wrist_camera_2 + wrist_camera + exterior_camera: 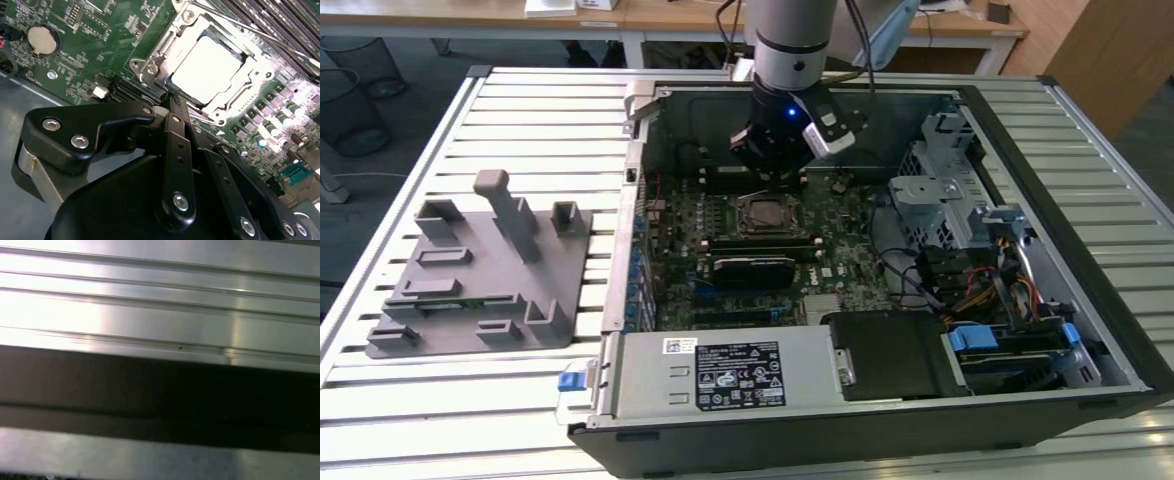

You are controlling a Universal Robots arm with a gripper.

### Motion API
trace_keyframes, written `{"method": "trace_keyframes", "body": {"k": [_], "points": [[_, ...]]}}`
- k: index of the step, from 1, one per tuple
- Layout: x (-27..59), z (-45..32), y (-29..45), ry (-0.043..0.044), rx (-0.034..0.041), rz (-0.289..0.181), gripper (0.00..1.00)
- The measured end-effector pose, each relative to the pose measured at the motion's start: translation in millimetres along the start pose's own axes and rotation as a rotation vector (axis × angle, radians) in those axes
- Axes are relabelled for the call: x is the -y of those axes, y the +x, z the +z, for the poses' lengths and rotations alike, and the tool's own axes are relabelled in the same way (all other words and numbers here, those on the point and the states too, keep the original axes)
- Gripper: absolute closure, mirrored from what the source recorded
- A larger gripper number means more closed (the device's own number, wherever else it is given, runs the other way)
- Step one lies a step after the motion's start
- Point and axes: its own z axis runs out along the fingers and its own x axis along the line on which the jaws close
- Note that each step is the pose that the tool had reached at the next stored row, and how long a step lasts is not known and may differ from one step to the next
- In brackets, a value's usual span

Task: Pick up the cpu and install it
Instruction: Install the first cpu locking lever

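cpu (205, 67) seated in socket (227, 102); hand (171, 100) closed just beside.

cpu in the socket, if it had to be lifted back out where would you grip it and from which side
Grip the cpu by two opposite edges of its raised silvery top, coming straight down from above. It lies flat and face up, and the metal socket frame hugs its rim on all sides, so a sideways approach would probably hit the frame first.

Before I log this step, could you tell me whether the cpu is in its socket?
In: the second wrist view shows the cpu lying flat inside the metal socket frame.
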Motion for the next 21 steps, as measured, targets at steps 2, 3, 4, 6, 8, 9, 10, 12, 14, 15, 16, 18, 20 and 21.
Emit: {"method": "trace_keyframes", "body": {"k": [2,3,4,6,8,9,10,12,14,15,16,18,20,21], "points": [[0.2,0.0,-2.0,-0.0006,-0.0018,0.0,0.89],[0.1,0.1,-2.0,-0.0014,-0.0018,0.0,0.89],[0.0,-0.1,-2.0,-0.0016,-0.0018,0.0,0.89],[-0.2,-0.4,-2.1,-0.0018,-0.0018,0.0,0.89],[-0.6,-1.6,-2.1,-0.0016,-0.0019,0.0,0.89],[-0.8,-2.4,-2.1,-0.0018,-0.0018,0.0,0.89],[-1.0,-2.9,-2.1,-0.002,-0.0017,0.0,0.89],[-1.6,-3.6,-2.2,-0.0021,-0.0017,0.0,0.89],[-2.8,-4.0,-2.2,-0.0021,-0.0018,0.0,0.89],[-3.2,-4.0,-2.3,-0.0021,-0.0018,0.0,0.89],[-3.5,-4.1,-2.3,-0.0021,-0.0018,0.0,0.89],[-4.2,-4.0,-2.4,-0.0025,-0.0017,0.0,0.89],[-4.8,-4.0,-2.4,-0.0026,-0.0017,0.0,0.89],[-5.2,-4.0,-2.4,-0.0027,-0.0017,0.0,0.89]]}}
